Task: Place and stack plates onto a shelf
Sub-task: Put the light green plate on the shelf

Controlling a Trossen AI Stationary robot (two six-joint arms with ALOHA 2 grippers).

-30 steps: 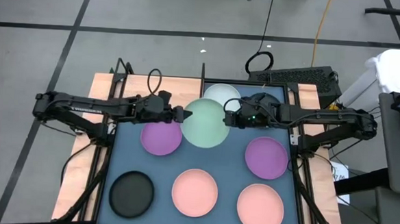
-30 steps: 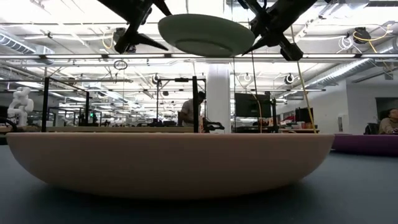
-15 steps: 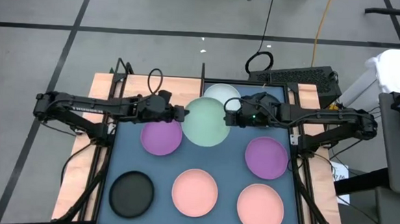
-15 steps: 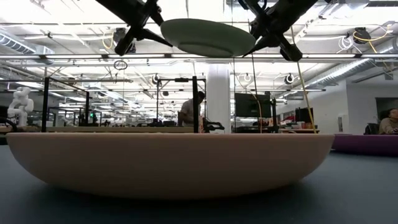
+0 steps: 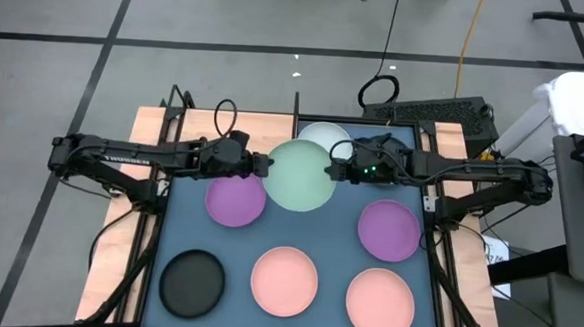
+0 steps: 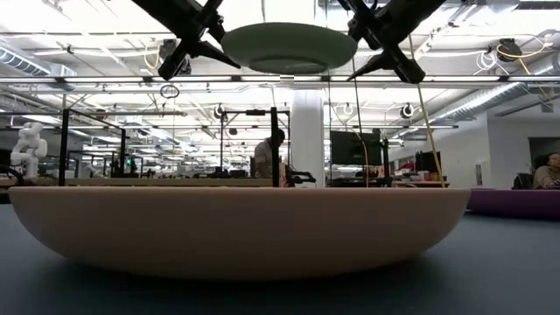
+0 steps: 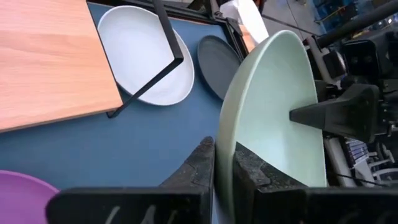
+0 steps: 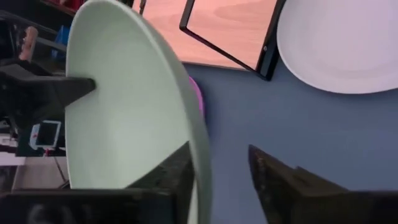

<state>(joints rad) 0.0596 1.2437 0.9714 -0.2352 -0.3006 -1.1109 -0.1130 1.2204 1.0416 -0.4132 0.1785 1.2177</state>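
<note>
A pale green plate [image 5: 301, 176] hangs in the air over the far middle of the blue mat [image 5: 338, 248], between my two grippers. My left gripper [image 5: 264, 166] is shut on its left rim. My right gripper [image 5: 334, 172] stands open at its right rim, one finger on each side of the edge [image 8: 200, 149]. I cannot tell whether a finger still touches the rim. The shelf [image 7: 50, 56] is a light wood board with black posts at the far left. A whitish plate [image 5: 323, 137] lies on its base on the mat beside the shelf. My left gripper pinches the pale green plate's left rim [image 7: 225, 134] between its two fingers, one on the hollow upper face and one on the underside. The fingers come from the table's left, slanting a little downward. The plate is lifted clear of the mat and sits about level [image 6: 289, 48].
On the mat lie two purple plates [image 5: 235, 199] [image 5: 389, 229], two pink plates [image 5: 284, 280] [image 5: 379, 300] and a black plate [image 5: 192, 283]. Another dark plate [image 7: 217, 59] lies next to the whitish one. The shelf's black posts [image 8: 267, 43] stand close to it.
My left gripper has shut on the plate's left rim, where its fingers stood apart before. My right gripper, shut on the right rim until half a second ago, has opened. The plate has stayed aloft in the same place and has tipped closer to level.
</note>
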